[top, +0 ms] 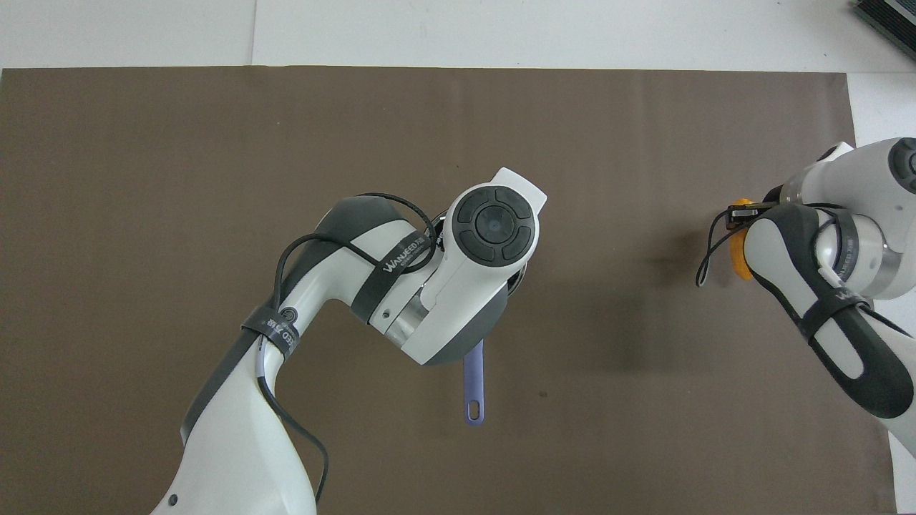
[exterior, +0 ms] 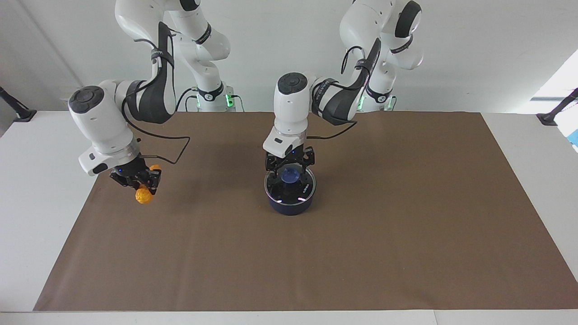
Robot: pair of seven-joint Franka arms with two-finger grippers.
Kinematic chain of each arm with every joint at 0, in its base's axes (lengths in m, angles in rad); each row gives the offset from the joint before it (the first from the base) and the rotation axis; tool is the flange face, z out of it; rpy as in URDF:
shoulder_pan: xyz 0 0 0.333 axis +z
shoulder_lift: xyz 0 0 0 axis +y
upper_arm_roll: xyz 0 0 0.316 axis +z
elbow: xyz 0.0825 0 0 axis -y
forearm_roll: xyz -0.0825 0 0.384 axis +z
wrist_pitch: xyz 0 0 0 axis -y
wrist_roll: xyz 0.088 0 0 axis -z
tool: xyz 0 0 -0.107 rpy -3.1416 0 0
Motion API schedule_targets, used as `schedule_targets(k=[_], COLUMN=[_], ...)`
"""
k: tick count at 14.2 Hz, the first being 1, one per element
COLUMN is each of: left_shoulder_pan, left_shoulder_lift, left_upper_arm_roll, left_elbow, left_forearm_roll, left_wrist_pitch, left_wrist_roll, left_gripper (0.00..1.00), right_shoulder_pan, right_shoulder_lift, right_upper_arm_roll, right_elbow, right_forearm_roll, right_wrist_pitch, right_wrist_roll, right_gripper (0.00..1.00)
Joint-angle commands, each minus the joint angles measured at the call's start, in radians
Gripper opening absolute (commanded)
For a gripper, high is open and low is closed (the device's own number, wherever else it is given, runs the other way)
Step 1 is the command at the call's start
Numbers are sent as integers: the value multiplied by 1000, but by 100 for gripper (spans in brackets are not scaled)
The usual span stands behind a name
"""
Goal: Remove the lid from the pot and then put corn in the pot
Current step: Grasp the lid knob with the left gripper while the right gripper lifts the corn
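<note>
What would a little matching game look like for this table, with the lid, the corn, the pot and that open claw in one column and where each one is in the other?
Things:
1. lid
2. corn
3. pot
4. left gripper

Places or states:
A. gripped by the right gripper, up in the air off the mat
B. open, fingers either side of the lid's blue knob
C. standing on the brown mat, near its middle
D. resting on top of the pot

Pairs: 1-D, 2-A, 3-C, 4-B
</note>
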Motion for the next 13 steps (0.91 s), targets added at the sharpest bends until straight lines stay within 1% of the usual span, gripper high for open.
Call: schedule_targets(k=[1, 5, 6, 10, 11, 12, 13], left_shoulder_pan=[-15, -20, -18, -18, -18, -18, -18], left_shoulder_lift=[6, 6, 6, 4, 4, 4, 4], left_upper_arm_roll=[14, 14, 14, 14, 15, 15, 15], left_elbow=[-13, -26, -29, -28, -28, -26, -28], left_forearm_roll=[12, 12, 13, 13, 13, 13, 13], left_wrist_pitch=[31, 36, 43, 33, 31, 30, 28], left_wrist_roll=[-18, -18, -18, -18, -18, -18, -19], left_gripper=[100, 100, 99, 86, 77, 65, 47], right_shoulder_pan=[6, 7, 7, 6, 7, 6, 7], right_shoulder_lift=[-69, -114, -115, -128, -128, -128, -128], right_upper_arm_roll=[6, 20, 21, 26, 26, 26, 26], right_elbow=[5, 96, 99, 85, 84, 84, 84], right_forearm_roll=[13, 4, -4, -2, -2, -2, -2], right_wrist_pitch=[-88, -240, -259, -257, -257, -257, -257], right_wrist_roll=[10, 11, 13, 17, 21, 21, 21], right_gripper=[0, 0, 0, 0, 0, 0, 0])
